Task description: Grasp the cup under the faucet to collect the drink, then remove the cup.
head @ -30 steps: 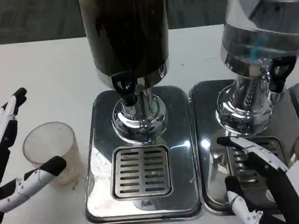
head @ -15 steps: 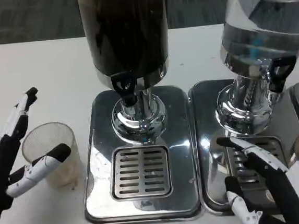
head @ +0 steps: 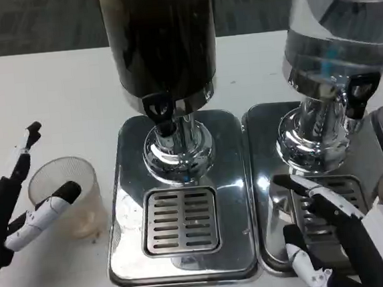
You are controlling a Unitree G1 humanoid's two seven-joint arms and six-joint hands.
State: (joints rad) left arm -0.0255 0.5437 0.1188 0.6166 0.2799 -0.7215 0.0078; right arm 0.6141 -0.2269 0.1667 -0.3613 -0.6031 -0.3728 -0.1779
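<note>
Nearest, at 5 o'clock, the right hand (head: 344, 237) hovers over the clear dispenser's drip tray (head: 270, 197), fingers (head: 316, 193) spread, holding nothing, probably just parked. At 9 o'clock the left hand (head: 16, 209) brackets the cup (head: 65, 195), fingers apart, no grip yet. Cup stands upright on the desk (head: 52, 88), mouth up, left of the dark dispenser's faucet (head: 160, 112).
</note>
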